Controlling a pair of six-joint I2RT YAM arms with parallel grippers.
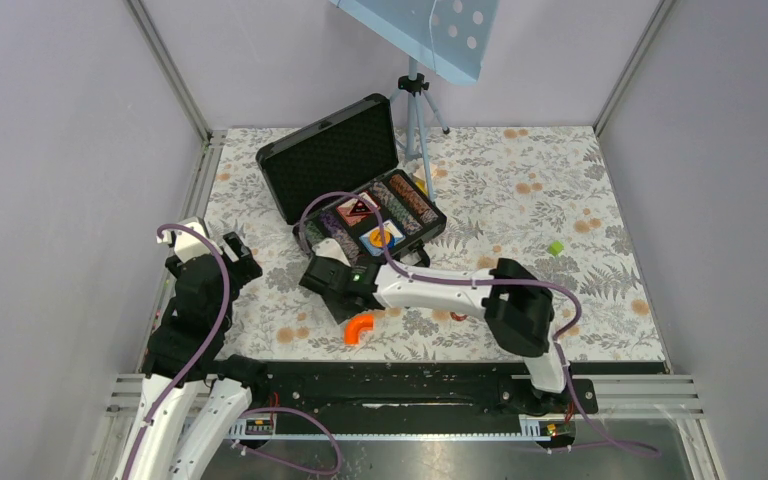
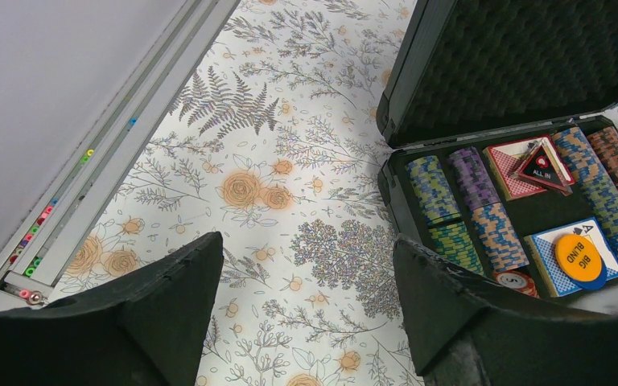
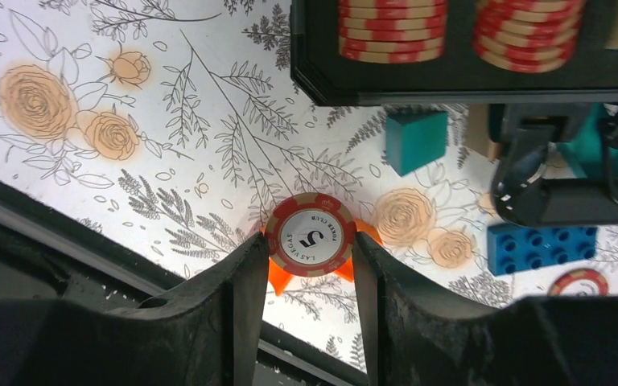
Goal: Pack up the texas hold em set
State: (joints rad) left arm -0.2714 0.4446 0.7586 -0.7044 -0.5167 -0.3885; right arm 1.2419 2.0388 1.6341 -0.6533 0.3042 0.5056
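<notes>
**Jaw state.** My right jaws are clenched on one loose poker chip (image 3: 311, 233), gripping it across its rim with its printed face turned toward the wrist camera. My left jaws are released, spread wide with nothing between them, and only bare counter (image 1: 580, 190) shows in the gap.

**Location of the set.** The black case (image 1: 312, 165) stands open toward the far middle of the counter, with its foam-lined lid tilted back to the far left. The tray holds rows of striped chips (image 2: 432, 189), a red card deck (image 2: 505, 170) and a blue card deck (image 2: 549, 256). A second loose chip (image 3: 577, 281) lies on the counter near a blue block (image 3: 541, 248). An orange curved piece (image 1: 360, 327) sits near the case's front, and in the right wrist view it shows directly behind the held chip.

**Controlling relation.**
- The tray lies just beyond my right jaws, on the far side and slightly to the right.
- The front wall of the case is close by, with a teal block (image 3: 415, 141) just beside it.
- The chip rows run from far left to near right, and their chips stand on edge.
- My right arm is clearly nearer, while my left jaws wait at the counter's left, well apart from the case.

**Assessment.** The coming move is probably a short carry over the front wall. The chip is round and has no long axis, so only the tilt of its face matters for slotting it into a row.
</notes>
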